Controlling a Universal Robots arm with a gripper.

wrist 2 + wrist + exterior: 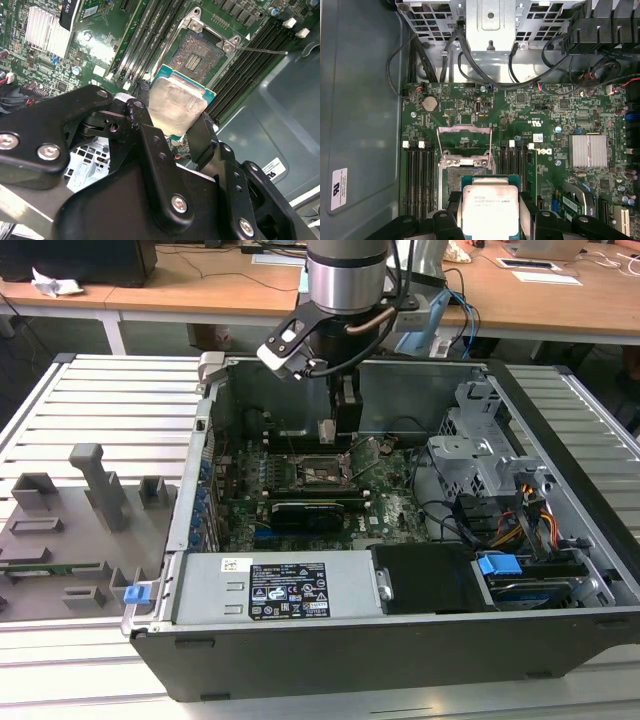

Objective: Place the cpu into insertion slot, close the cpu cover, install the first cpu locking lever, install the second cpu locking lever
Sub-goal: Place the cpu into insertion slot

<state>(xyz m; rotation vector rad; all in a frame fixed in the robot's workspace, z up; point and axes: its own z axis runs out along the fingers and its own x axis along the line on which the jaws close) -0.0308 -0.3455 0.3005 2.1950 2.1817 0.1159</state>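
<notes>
Wooden desks line the back of the room, and before them a grey slatted surface (100,390) carries an open computer case (400,650). The arm reaches down into it over the green motherboard (545,115). The pincer (172,117) is closed part-way on the cpu (175,102), its two black fingers (150,145) pressing opposite edges of the chip, whose silver top faces the camera in both wrist views. The cpu hangs clear of the board, just short of the insertion slot (455,176), which lies bare and dark. The cpu cover (465,129) stands raised off the socket, a thin metal frame on the far side of the slot from the chip. Black memory slots (417,175) flank the socket, and a finned silver heatsink (588,151) sits well apart.
</notes>
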